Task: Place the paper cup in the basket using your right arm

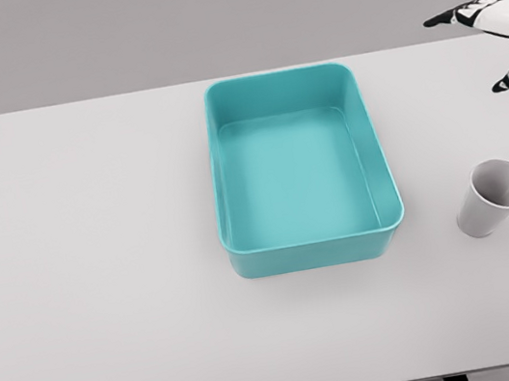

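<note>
Near the counter's (102, 275) right edge, the paper cup (494, 196) stands upright, mouth up, untouched. The teal basket (315, 251) sits mid-counter, apart from it. Over the far right corner hovers the right robot hand (501, 41), fingers spread, holding nothing. It should descend toward the cup's side and wrap it gently without crushing it.

No writing, label, brand or number can be read anywhere. The cup (494, 196) and basket (315, 251) carry plain, unmarked surfaces.
</note>
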Tool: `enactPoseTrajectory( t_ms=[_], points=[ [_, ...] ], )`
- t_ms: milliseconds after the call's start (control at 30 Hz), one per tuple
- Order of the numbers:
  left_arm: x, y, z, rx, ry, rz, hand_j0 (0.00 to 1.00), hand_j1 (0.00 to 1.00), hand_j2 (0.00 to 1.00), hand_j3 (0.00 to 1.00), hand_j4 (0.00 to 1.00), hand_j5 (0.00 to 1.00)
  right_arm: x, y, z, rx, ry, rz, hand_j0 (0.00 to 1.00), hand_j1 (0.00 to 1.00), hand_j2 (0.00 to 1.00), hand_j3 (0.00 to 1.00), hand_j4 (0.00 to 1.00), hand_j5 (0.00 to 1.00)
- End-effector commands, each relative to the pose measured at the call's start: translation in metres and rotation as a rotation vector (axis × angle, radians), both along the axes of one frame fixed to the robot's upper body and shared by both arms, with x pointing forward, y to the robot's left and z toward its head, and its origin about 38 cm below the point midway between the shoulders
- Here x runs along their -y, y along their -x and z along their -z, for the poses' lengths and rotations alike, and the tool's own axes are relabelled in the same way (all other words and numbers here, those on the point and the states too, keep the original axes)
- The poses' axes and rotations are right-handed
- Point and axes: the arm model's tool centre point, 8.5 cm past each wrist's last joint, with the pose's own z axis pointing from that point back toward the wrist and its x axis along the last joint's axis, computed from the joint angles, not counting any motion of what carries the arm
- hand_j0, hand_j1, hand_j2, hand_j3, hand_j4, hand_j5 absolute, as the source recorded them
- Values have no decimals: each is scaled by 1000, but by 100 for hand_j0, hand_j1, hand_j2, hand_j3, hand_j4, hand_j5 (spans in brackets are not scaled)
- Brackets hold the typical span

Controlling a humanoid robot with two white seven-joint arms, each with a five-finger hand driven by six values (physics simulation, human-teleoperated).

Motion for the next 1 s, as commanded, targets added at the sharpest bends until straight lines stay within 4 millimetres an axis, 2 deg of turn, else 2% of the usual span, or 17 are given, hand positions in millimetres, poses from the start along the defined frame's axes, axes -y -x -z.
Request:
enactPoseTrajectory(
  t_ms=[0, 167, 233, 267, 300, 367, 433, 500, 567, 633, 700, 800, 900, 967],
  points=[
    [0, 0, 0, -1, 0, 0, 100, 100, 100, 100, 100, 100, -4, -1, 2, -6, -7, -9, 100, 100, 100, 100, 100, 100],
    [0, 0, 0, 1, 0, 0, 100, 100, 100, 100, 100, 100, 2, -1, -6, 17, -15, 1, 100, 100, 100, 100, 100, 100],
    [0, 0, 0, -1, 0, 0, 100, 100, 100, 100, 100, 100, 13, 1, -11, 38, -42, 10, 100, 100, 100, 100, 100, 100],
    [0, 0, 0, 1, 0, 0, 100, 100, 100, 100, 100, 100, 20, 6, -18, 33, -55, -3, 100, 100, 100, 100, 100, 100],
    [0, 0, 0, -1, 0, 0, 100, 100, 100, 100, 100, 100, 30, 12, -15, -39, -113, -10, 100, 100, 100, 100, 100, 100],
    [0, 0, 0, -1, 0, 0, 100, 100, 100, 100, 100, 100, 66, 31, -15, -121, -247, -19, 100, 100, 100, 100, 100, 100],
    [0, 0, 0, 1, 0, 0, 100, 100, 100, 100, 100, 100, 97, 40, -17, -125, -307, 39, 100, 100, 100, 100, 100, 100],
    [0, 0, 0, 1, 0, 0, 100, 100, 100, 100, 100, 100, 108, 46, -17, -136, -330, 55, 100, 100, 100, 100, 100, 100],
    [0, 0, 0, -1, 0, 0, 100, 100, 100, 100, 100, 100, 110, 46, -19, -133, -341, 59, 100, 100, 100, 100, 100, 100],
    [0, 0, 0, 1, 0, 0, 100, 100, 100, 100, 100, 100, 116, 46, -12, -150, -456, 72, 100, 100, 100, 100, 100, 100],
    [0, 0, 0, -1, 0, 0, 100, 100, 100, 100, 100, 100, 120, 50, 11, -156, -555, 48, 100, 100, 100, 100, 100, 100],
    [0, 0, 0, -1, 0, 0, 100, 100, 100, 100, 100, 100, 121, 59, 38, -257, -494, 59, 100, 100, 100, 100, 100, 100],
    [0, 0, 0, -1, 0, 0, 100, 100, 100, 100, 100, 100, 126, 60, 40, -257, -557, 74, 100, 100, 100, 100, 100, 100],
    [0, 0, 0, 1, 0, 0, 100, 100, 100, 100, 100, 100, 139, 60, 43, -248, -612, 114, 100, 100, 100, 100, 100, 100]
  ],
)
